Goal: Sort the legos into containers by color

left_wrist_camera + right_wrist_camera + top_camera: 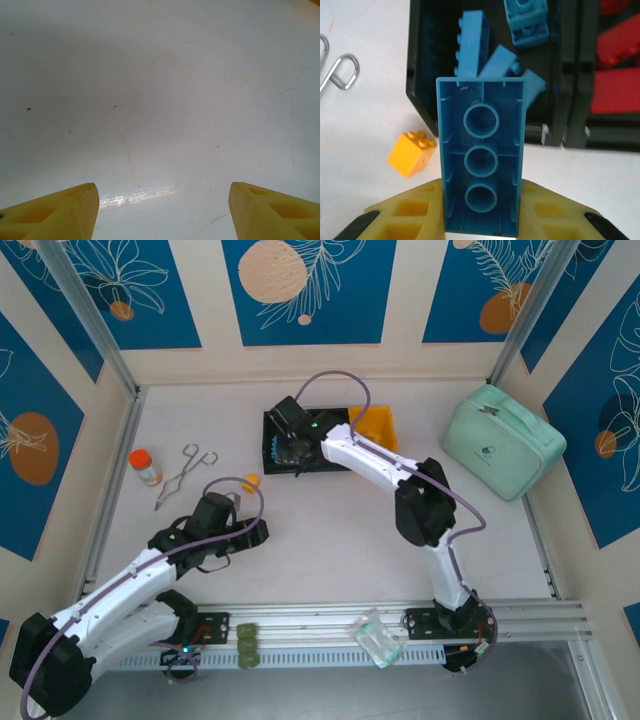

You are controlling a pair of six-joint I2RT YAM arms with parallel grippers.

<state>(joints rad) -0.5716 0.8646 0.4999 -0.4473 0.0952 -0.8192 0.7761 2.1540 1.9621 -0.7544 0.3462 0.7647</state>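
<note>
The right gripper (482, 202) pinched a blue brick (481, 150) by the black bin's (426, 102) near wall. The left gripper (162, 212) hung open. Let go too soon, the brick could land outside.

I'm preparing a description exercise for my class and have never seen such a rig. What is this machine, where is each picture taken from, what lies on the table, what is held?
Two robot arms stand at a white table's near edge. One picture looks down from above; the others come from wrist cameras. The right arm's yellow fingers clamp a blue plastic brick at a black plastic bin holding blue bricks. The left arm's yellow fingers are open and empty. A small yellow plastic brick, metal tongs and a mint green zipped pouch lie on the table.
</note>
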